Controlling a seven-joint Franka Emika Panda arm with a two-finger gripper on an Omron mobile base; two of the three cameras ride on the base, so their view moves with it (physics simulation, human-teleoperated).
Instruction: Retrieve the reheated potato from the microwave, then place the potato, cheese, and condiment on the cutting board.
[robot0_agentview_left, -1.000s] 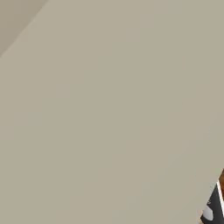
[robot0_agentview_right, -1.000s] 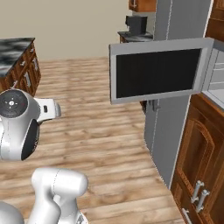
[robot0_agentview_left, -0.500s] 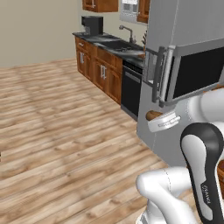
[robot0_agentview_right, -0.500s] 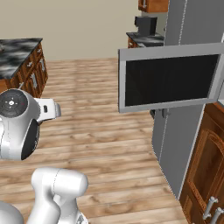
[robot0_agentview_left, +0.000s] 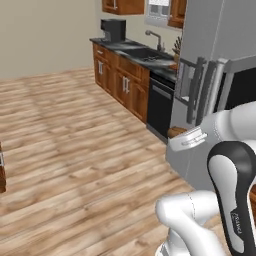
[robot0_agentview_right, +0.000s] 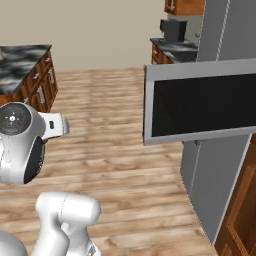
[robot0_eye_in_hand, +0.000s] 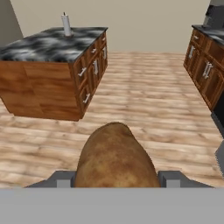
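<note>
Between the two fingertips of the hand, low in the hand view: potato, gripped, jaws partway open around it. Beyond, wooden floor and marble-topped island desk. Off to the right in the right base view, microwave door swung open.

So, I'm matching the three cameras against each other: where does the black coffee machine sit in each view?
Left base view: coffee machine at upper centre-left, on the far end of the dark counter.
Right base view: coffee machine at the top, right of centre.
Hand view: coffee machine cropped in the top right corner.
Shared landmark: the dark counter on wooden cabinets beneath it.
</note>
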